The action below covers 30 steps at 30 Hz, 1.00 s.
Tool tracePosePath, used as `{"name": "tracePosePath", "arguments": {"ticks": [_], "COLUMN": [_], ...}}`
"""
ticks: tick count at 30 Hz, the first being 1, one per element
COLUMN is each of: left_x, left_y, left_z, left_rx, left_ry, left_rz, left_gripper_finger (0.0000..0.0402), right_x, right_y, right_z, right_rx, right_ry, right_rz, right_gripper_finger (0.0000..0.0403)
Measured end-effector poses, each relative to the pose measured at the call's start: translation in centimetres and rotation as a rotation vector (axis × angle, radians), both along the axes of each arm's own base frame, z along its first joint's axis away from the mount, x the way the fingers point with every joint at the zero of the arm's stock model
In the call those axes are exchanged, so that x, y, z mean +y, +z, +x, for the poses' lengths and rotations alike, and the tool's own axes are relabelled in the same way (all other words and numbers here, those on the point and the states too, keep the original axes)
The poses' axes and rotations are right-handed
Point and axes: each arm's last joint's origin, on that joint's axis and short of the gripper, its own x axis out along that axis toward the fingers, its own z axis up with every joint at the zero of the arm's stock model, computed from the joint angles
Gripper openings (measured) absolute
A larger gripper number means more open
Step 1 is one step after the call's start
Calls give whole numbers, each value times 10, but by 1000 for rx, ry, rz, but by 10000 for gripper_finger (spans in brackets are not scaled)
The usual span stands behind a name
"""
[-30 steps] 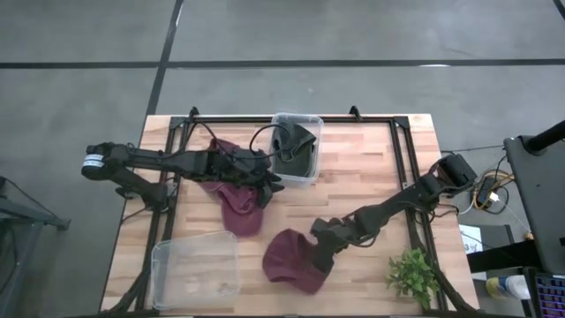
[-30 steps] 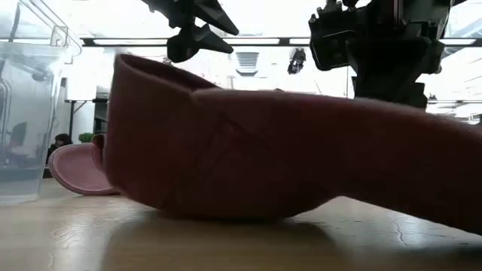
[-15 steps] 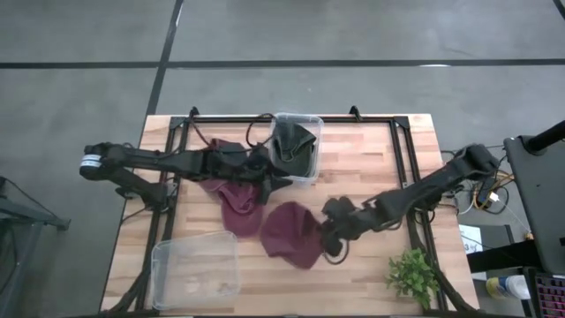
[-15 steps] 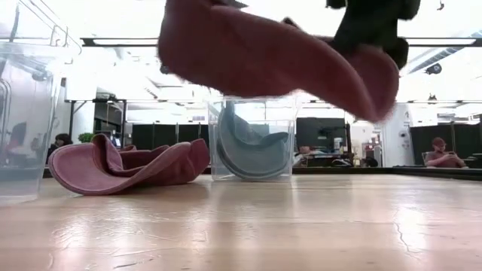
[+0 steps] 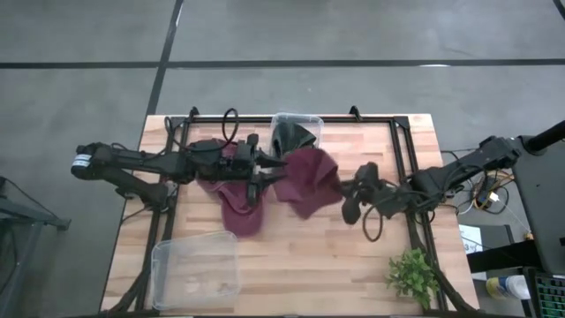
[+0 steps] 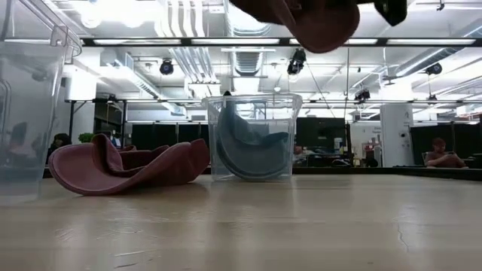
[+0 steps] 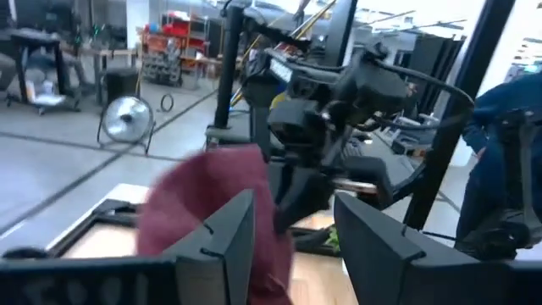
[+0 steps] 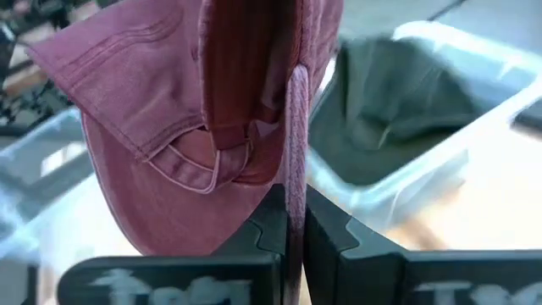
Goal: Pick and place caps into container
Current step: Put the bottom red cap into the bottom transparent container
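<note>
At the left of the table an empty clear tub (image 5: 196,269) is seen near the front edge, well apart from the work. The left gripper (image 5: 259,174) hangs over the maroon caps on the table (image 5: 231,190), its fingers spread with nothing between them, as the left wrist view shows. Just right of it, a maroon cap (image 5: 307,181) is held off the table, hanging beside the near rim of the clear container (image 5: 312,141) at the back edge, in which at least one dark olive cap (image 5: 294,141) already lies. The cap is pinched at a thin fold of fabric by the right gripper (image 8: 290,222), jaws pressed tight on it; the crown droops free below the grip. In the low view only the cap's underside (image 6: 316,19) shows, well above the container's rim (image 6: 252,98). The step in hand is judged to be the carry to the container. To do it well, height should be kept until the whole drooping crown is past the rim, the cap centred over the opening, and release made only then, since a soft brim could catch on the wall. A small plant (image 5: 411,276) stands at the right front, clear of the path.
</note>
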Motion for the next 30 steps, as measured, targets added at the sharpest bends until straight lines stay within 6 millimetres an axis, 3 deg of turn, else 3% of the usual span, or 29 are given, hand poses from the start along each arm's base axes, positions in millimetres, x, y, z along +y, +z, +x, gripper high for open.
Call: {"name": "tracePosePath", "arguments": {"ticks": [11, 22, 30], "left_x": [-11, -6, -6], "left_y": [2, -30, -44], "left_z": [1, 10, 9], "left_rx": [-33, 74, 88], "left_ry": [4, 192, 192], "left_rz": [70, 92, 100], "left_gripper_finger": [156, 156, 156], "right_x": [-14, -12, -9], "right_y": [21, 48, 53], "right_z": [-18, -12, -3], "right_rx": [-93, -218, -221], "right_ry": [-190, -200, -243], "right_rz": [-197, -319, -396], "right_gripper_finger": [13, 13, 13]}}
